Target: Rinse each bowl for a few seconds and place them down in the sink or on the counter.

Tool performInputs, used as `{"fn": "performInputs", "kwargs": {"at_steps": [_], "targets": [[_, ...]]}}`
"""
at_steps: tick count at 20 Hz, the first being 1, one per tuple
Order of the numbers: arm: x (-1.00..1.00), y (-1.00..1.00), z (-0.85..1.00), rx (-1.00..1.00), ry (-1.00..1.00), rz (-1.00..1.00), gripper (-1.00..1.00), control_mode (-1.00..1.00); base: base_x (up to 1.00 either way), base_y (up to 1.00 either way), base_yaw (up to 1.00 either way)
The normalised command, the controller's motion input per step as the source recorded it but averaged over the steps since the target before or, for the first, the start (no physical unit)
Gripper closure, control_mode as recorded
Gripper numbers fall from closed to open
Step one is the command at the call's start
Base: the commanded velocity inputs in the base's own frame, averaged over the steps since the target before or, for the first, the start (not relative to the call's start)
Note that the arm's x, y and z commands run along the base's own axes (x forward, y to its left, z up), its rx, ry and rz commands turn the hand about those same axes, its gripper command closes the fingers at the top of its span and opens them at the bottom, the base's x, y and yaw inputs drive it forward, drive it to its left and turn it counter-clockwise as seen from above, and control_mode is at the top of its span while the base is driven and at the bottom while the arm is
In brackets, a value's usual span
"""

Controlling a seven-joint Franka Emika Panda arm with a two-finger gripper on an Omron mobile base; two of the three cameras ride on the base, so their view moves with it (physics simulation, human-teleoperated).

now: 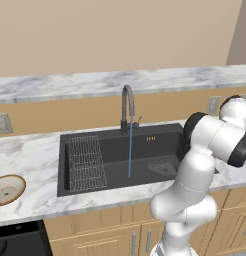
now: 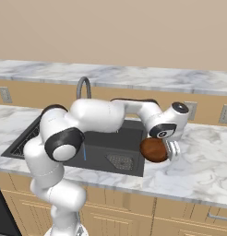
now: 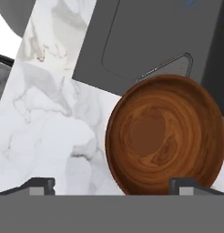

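gripper jaws wide apart, nothing clamped between them; in the hand view the two dark fingertips stand at the bottom edge, one over bare marble, the other just under the rim of the reddish-brown bowl. that bowl lies open side up toward the camera, wood-grain rings inside, its far rim overlapping the edge of the sink and the corner of the mesh drain; whether it rests on the counter or hangs slightly over the basin edge i cannot tell from this angle. in the right base view the same bowl shows at the sink's right rim, tilted, just beside the hand, with the counter running off to the right. arm reaches across the front of the basin from the left side of that view. left base view: black sink set in the marble, wire rack lying in its left part, mesh drain at the right of the floor, dark gooseneck tap at the back rim with a thin blue stream of water falling straight to the basin floor. tan bowl with cream speckled inside sits upright on the counter well left of the sink, near the front edge. raised marble ledge runs behind; wall outlet below it at left.
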Motion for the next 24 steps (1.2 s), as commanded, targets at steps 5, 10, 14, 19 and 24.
{"fn": "performInputs", "kwargs": {"at_steps": [5,10,14,19,24], "targets": [[-0.26,0.12,0.24,-0.01,-0.05,0.0,-1.0,-1.0,0.0,0.0,0.0],[-0.27,0.16,0.22,0.0,-0.02,0.01,-1.0,-1.0,0.0,0.0,0.0],[-0.18,0.16,0.36,-0.01,-0.01,0.03,-1.0,-1.0,0.0,0.0,0.0],[-0.02,0.25,0.4,-0.05,-0.01,0.04,-1.0,-1.0,0.0,0.0,0.0],[-0.04,0.33,0.31,-0.05,0.0,0.05,-1.0,-1.0,0.0,0.0,0.0]]}}
